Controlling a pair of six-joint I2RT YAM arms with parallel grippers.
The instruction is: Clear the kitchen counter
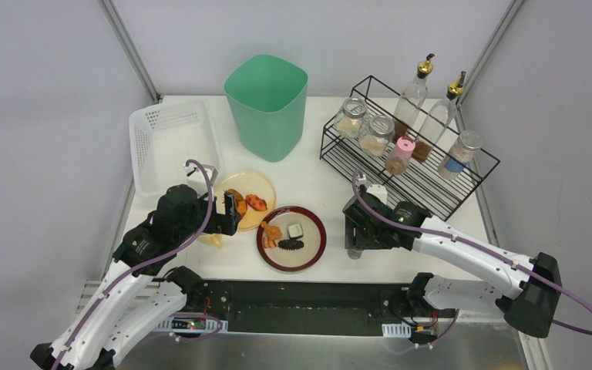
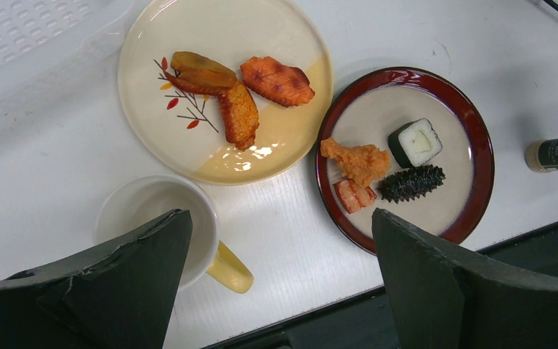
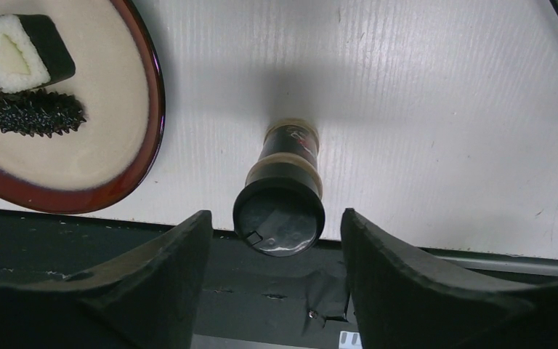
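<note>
Jaws on both arms are spread wide and grip nothing. On the right arm (image 1: 462, 250), they straddle a small dark cylindrical bottle with a black flip cap (image 3: 280, 218). It stands upright near the front edge of the white kitchen counter (image 3: 443, 109), just right of a round red-rimmed plate (image 3: 109, 153). The wrist looks straight down on the cap, a pose that suits closing on the bottle's sides, probably to lift it toward the black wire rack (image 1: 432, 189), where other jars and bottles stand. On the left arm (image 1: 135, 289), the open jaws hover above a white mug with a yellow handle (image 2: 152, 211), beside a cream round plate with a leaf motif (image 2: 283, 138). The counter carries 2 plates of food pieces, the mug and the bottle, so I judge the clearing barely begun. A mint-green plastic bin (image 1: 266, 104) and a white perforated plastic basket (image 1: 171, 142) wait at the back.
</note>
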